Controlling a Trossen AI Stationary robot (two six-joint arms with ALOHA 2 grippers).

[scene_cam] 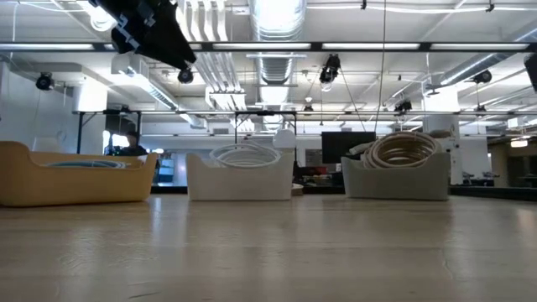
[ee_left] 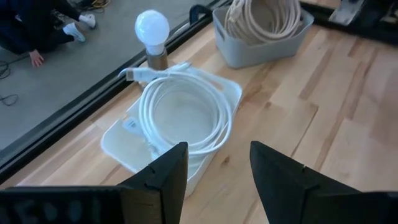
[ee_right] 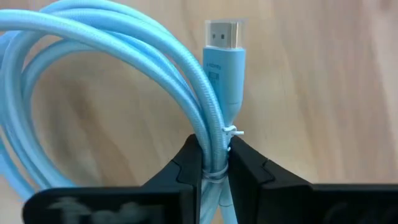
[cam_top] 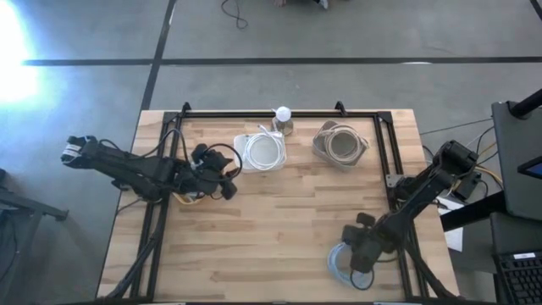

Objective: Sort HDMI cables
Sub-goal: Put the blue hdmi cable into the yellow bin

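A light blue HDMI coil lies at the table's near right, and my right gripper is shut on it. The right wrist view shows the blue coil and its plug over bare wood. A white coil lies in a white tray. A beige coil lies in a grey tray. My left gripper is open and hovers left of the white tray. Through its fingers I see the white coil. In the low view a tan tray holds another light blue cable. My right gripper pinches the blue coil's gathered strands between its two fingers, at a thin tie just below the plug. The fingers lie across the strands. Whether the coil rests on the table or is lifted, I cannot tell.
A light bulb on a base stands at the far edge between the white and grey trays. A black rail frames the table's far side. Bare wood spans the middle and near part. A person sits on the floor beyond the far edge.
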